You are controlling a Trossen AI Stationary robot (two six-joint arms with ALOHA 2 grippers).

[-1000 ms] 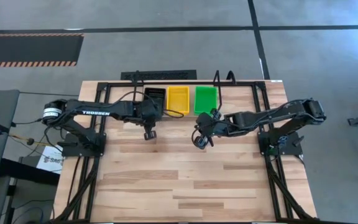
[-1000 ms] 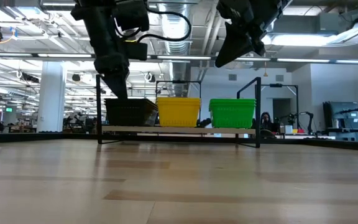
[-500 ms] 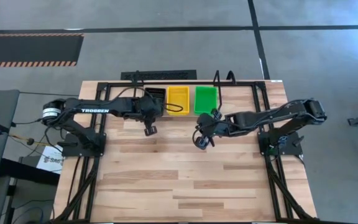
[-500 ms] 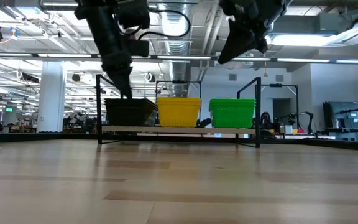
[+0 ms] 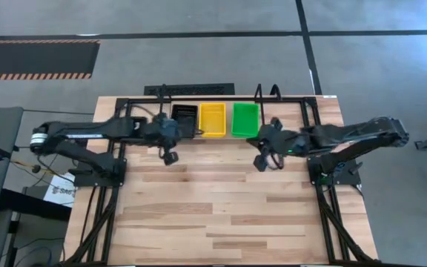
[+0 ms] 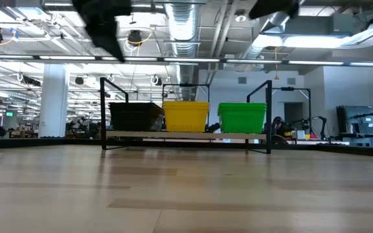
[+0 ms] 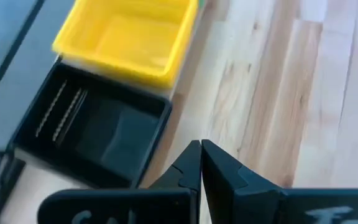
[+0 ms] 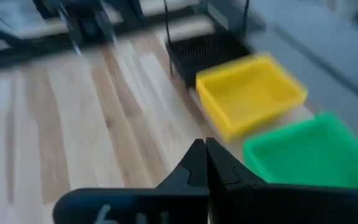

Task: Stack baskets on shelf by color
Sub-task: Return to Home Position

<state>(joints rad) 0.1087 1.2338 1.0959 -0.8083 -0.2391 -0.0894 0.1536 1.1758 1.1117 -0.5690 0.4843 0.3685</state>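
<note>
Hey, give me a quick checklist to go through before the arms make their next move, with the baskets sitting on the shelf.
1. Left end effector shut, holding nothing: ok.
2. Right end effector shut, holding nothing: ok.
3. Both over the wooden table, apart from the low black metal-tube shelf: ok.
4. Black plastic mesh baskets, yellow baskets and green baskets side by side on the shelf: ok.
5. Three baskets in each stack: cannot tell.
</note>
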